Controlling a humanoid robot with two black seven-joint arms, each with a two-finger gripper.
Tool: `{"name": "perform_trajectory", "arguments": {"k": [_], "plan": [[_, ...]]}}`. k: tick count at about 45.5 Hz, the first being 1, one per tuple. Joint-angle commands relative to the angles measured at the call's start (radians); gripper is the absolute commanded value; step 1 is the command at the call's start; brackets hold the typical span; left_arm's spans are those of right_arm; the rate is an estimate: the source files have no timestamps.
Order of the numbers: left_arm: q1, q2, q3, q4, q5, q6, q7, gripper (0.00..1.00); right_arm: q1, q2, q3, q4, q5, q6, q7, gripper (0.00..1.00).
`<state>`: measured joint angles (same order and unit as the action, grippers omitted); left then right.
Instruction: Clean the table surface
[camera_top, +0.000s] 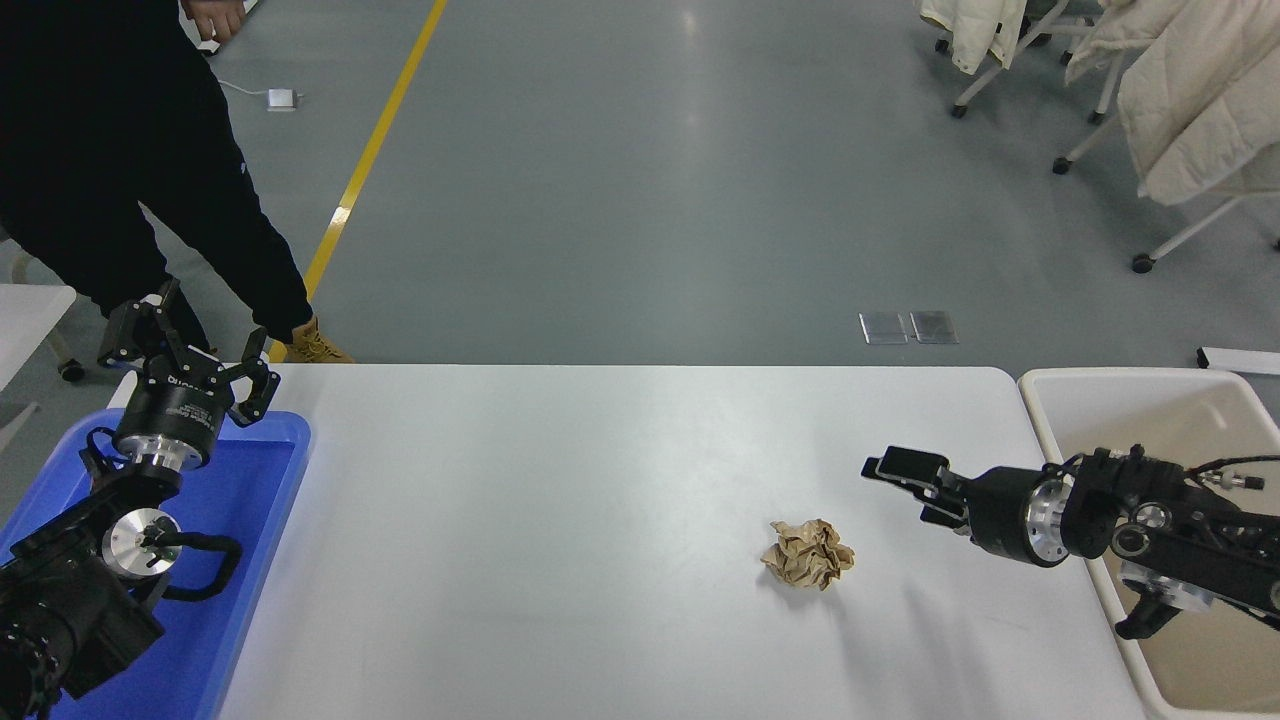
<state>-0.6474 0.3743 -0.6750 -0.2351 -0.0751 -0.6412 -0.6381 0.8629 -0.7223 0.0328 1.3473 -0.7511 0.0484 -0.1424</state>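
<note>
The table surface (560, 500) is a glossy white top. A crumpled ball of brown paper (808, 553) lies on it, right of centre. My right gripper (900, 488) reaches in from the right edge, held low and pointing left. It is open, holds nothing, and its fingertips (893, 464) are a short way up and to the right of the paper. My left gripper (192, 348) stands open and parked at the far left, above the back end of the blue tray.
A blue tray (245, 530) sits at the table's left end under my left arm. A beige bin (1130, 395) stands off the right end, with my right arm crossing over it. A person in black (120, 150) stands beyond the far left corner.
</note>
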Motion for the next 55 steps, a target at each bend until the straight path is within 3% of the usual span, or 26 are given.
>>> {"name": "perform_trajectory", "arguments": {"k": [1,16,31,55], "plan": [[0.0,0.0,0.0,0.0,0.0,-0.002,0.0,1.0,0.042,0.057,-0.036,0.049,0.249,-0.002,-0.17,0.99],[0.0,0.0,0.0,-0.001,0.0,-0.002,0.0,1.0,0.067,0.171,-0.034,-0.112,0.555,-0.073,-0.187,0.99],[0.0,0.0,0.0,0.0,0.0,-0.002,0.0,1.0,0.025,0.28,-0.053,-0.312,0.612,-0.107,-0.187,0.99],[0.0,0.0,0.0,0.0,0.0,-0.002,0.0,1.0,0.064,0.337,-0.057,-0.306,0.76,-0.125,-0.232,0.98]]}}
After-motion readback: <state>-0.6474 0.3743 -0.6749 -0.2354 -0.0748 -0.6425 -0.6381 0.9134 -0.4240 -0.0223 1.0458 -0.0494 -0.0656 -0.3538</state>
